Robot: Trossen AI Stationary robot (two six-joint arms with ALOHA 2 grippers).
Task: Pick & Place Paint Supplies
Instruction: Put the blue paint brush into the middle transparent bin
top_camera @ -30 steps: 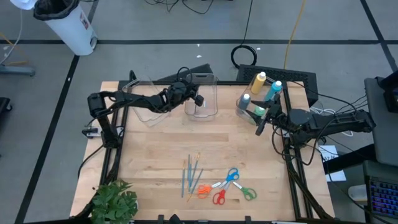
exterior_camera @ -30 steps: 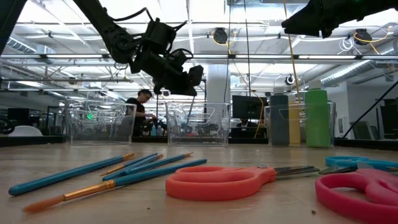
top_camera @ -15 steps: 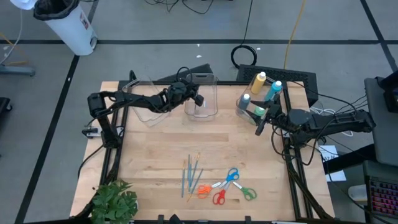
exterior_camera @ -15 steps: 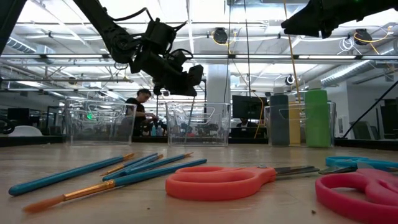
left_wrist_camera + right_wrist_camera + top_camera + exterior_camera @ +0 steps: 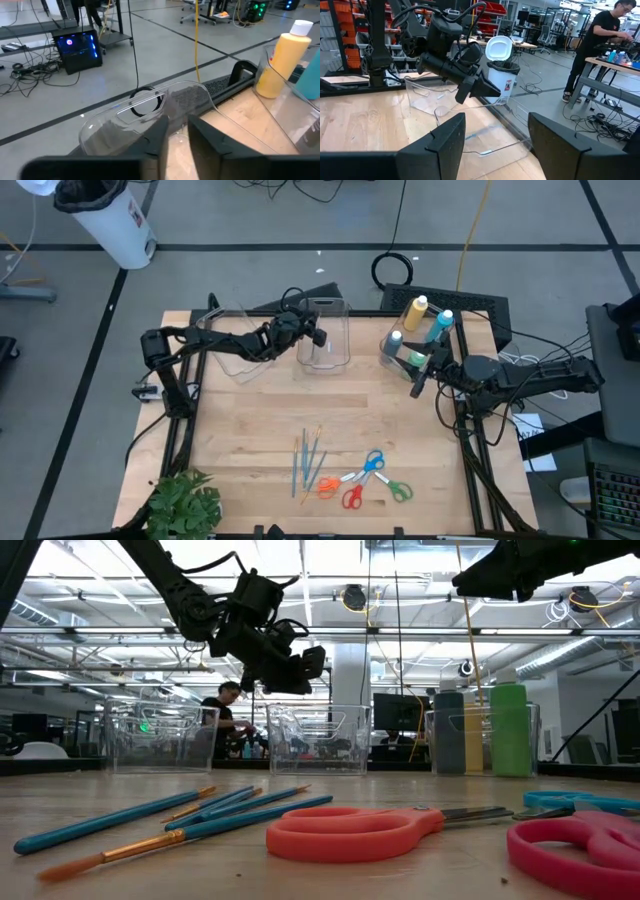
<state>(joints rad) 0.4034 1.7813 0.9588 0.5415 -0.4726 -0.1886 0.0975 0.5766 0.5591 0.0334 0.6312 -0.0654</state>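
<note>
From the overhead camera I see my left gripper (image 5: 318, 338) hanging over the middle clear plastic bin (image 5: 325, 358) at about twelve o'clock on the light wooden table (image 5: 250, 420). Its own wrist camera shows the two dark fingers (image 5: 202, 140) standing a narrow slit apart with nothing visible between them, so I read it as slightly parted and not holding anything. In the table-level view it sits well above that bin's rim.

My right gripper (image 5: 418, 377) waits at about two o'clock, just beside the right clear bin (image 5: 392, 358). Its fingers (image 5: 447, 137) are about half open and carry nothing.

That right bin holds the white-capped paint bottles: a yellow bottle (image 5: 413, 313), a blue bottle (image 5: 440, 326), a green bottle (image 5: 413, 357) and a grey-blue one (image 5: 394, 340), packed close together. A third clear bin (image 5: 232, 350) sits at about eleven o'clock, partly under my left arm.

The rest of the supplies lie loose around six o'clock. The thin blue-handled brushes (image 5: 305, 463) lie side by side, roughly parallel. Just to their right is the cluster of small scissors: the blue-handled pair (image 5: 370, 464), the orange-handled pair (image 5: 326, 486), the red-handled pair (image 5: 352, 497) and the green-handled pair (image 5: 397, 490), touching or overlapping.

A green leafy plant (image 5: 183, 505) sits at the seven o'clock corner. A person in dark clothing (image 5: 222, 715) stands in the room beyond the table.
</note>
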